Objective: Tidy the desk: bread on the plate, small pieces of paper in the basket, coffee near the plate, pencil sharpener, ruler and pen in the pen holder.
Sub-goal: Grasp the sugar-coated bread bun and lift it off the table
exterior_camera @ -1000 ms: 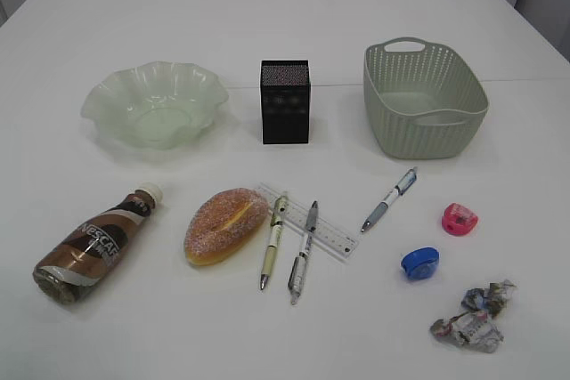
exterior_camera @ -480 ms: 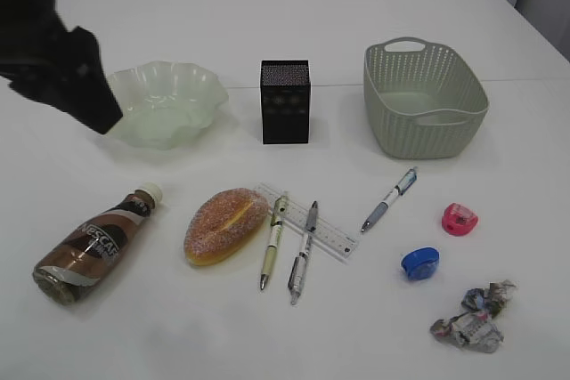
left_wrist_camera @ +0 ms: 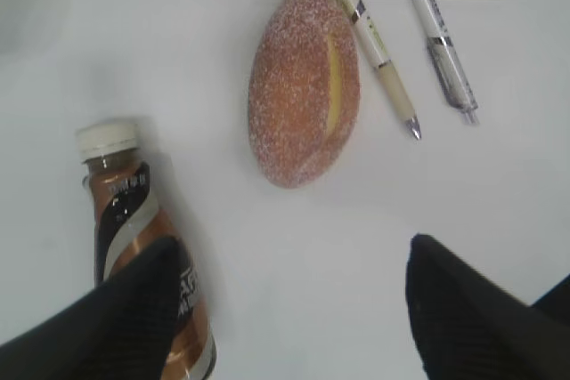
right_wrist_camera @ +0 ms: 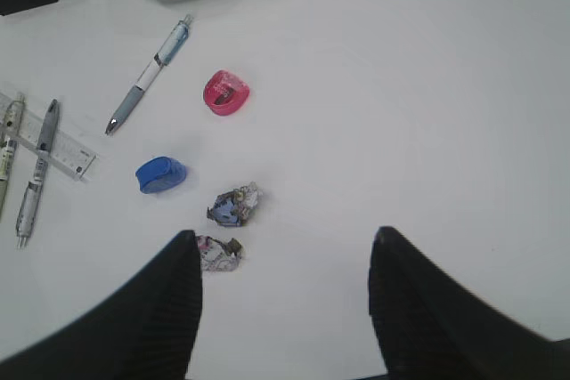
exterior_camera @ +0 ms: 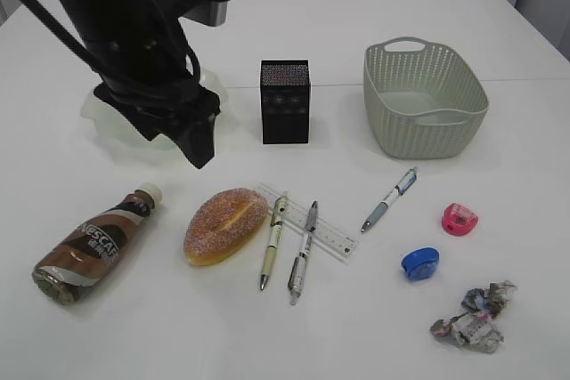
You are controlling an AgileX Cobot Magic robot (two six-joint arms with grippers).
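Observation:
The sugared bread [exterior_camera: 225, 224] lies on the table between the coffee bottle [exterior_camera: 93, 245] and the clear ruler [exterior_camera: 329, 236]. Two pens [exterior_camera: 273, 242] cross the ruler, a third pen [exterior_camera: 389, 199] lies to their right. Pink [exterior_camera: 460, 219] and blue [exterior_camera: 419, 262] pencil sharpeners and crumpled paper [exterior_camera: 475, 316] sit front right. My left gripper [exterior_camera: 191, 149] hangs open over the plate's [exterior_camera: 96, 111] front edge; from its wrist, the gripper [left_wrist_camera: 292, 242] looks down on the bread [left_wrist_camera: 303, 86] and coffee [left_wrist_camera: 134, 211]. My right gripper [right_wrist_camera: 285, 234] is open above bare table beside two paper pieces [right_wrist_camera: 236, 206].
The black pen holder [exterior_camera: 285, 101] stands at the centre back, and the green basket [exterior_camera: 424, 100] at back right holds nothing. The left arm hides much of the plate. The right arm is outside the exterior view.
The left arm has swung in from the upper left and now stands over the plate, its gripper pointing down toward the bread. Nothing on the table has moved.

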